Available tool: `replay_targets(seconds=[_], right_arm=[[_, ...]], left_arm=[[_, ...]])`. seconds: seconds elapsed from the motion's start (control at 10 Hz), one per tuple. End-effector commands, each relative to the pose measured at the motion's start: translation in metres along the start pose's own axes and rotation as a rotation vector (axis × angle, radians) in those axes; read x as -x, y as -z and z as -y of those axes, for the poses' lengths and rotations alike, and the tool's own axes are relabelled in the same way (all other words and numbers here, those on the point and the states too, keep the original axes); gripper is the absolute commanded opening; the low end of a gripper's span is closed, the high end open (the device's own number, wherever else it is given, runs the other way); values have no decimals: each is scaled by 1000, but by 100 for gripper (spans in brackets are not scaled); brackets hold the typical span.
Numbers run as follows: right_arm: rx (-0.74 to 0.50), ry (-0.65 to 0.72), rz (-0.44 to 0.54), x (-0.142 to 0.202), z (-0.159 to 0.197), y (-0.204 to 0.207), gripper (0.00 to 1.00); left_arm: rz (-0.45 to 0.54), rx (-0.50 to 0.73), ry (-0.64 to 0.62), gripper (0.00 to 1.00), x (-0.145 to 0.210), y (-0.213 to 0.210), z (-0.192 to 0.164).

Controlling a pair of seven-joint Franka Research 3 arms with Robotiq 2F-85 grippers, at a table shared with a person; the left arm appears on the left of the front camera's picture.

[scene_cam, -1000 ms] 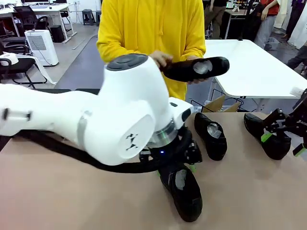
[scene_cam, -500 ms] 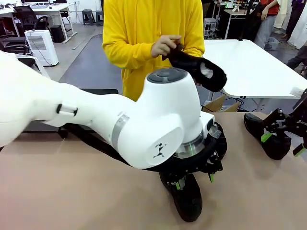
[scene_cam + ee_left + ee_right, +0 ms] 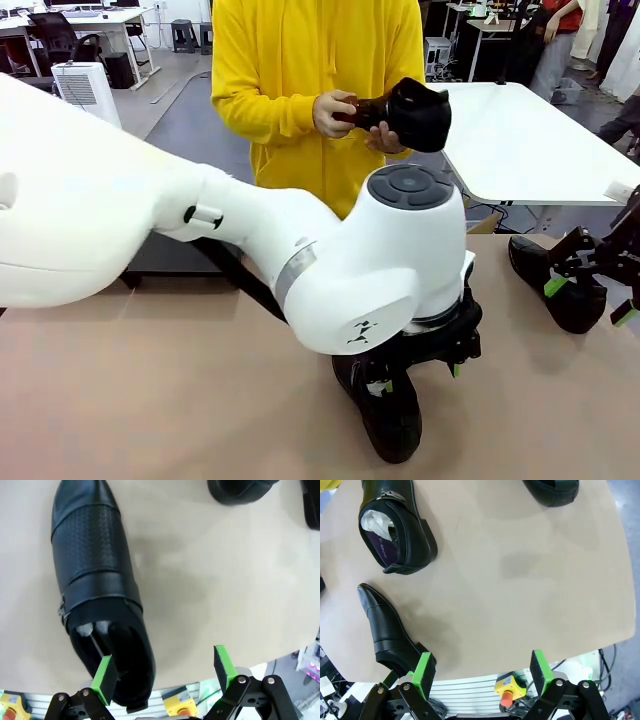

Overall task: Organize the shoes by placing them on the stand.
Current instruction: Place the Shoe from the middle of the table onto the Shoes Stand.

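A: Where are the shoes?

B: One black shoe is up in the air. The person in the yellow top holds it with both hands, on the far side of the surface.

A: And the others?

B: They lie on the tan surface. In the front view, the near shoe is close to the robot's edge. The left claw hangs right over it. The big white left arm comes across past the middle to get there.

A: Is that claw pinching the shoe?

B: No. Its green pads are spread wide apart. In the left wrist view, the heel end of the shoe sits by one pad. The other pad has only bare surface behind it. I cannot tell if the first pad touches the shoe.

A: What about the right claw?

B: It is at the right side, and it is spread wide too. Nothing is in it. It is high above the table, well short of the far-right shoe.

A: What does the right wrist view show?

B: A pointed shoe has its heel end by one green pad. A paper-stuffed shoe lies farther off, with white paper in it. A third shoe pokes in at the top edge.
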State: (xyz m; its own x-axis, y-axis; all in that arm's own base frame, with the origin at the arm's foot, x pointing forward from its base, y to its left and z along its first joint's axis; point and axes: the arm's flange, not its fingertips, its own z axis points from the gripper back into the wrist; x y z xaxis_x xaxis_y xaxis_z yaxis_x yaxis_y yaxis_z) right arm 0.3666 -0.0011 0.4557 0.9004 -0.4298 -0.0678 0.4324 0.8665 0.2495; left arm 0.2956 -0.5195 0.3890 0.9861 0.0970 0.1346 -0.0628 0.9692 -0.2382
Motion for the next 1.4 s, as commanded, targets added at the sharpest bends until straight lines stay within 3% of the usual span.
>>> replay_targets(seconds=[0.0,0.5,1.3], right_arm=[[7,-15,6,1,2,-1,100],[7,-15,6,1,2,-1,100],[7,-15,6,1,2,-1,100]], left_arm=[[89,-45,-14,100,-2,16,19],[78,-112,-55,100,-9,45,12],[51,-126,-80,30,-16,41,4]])
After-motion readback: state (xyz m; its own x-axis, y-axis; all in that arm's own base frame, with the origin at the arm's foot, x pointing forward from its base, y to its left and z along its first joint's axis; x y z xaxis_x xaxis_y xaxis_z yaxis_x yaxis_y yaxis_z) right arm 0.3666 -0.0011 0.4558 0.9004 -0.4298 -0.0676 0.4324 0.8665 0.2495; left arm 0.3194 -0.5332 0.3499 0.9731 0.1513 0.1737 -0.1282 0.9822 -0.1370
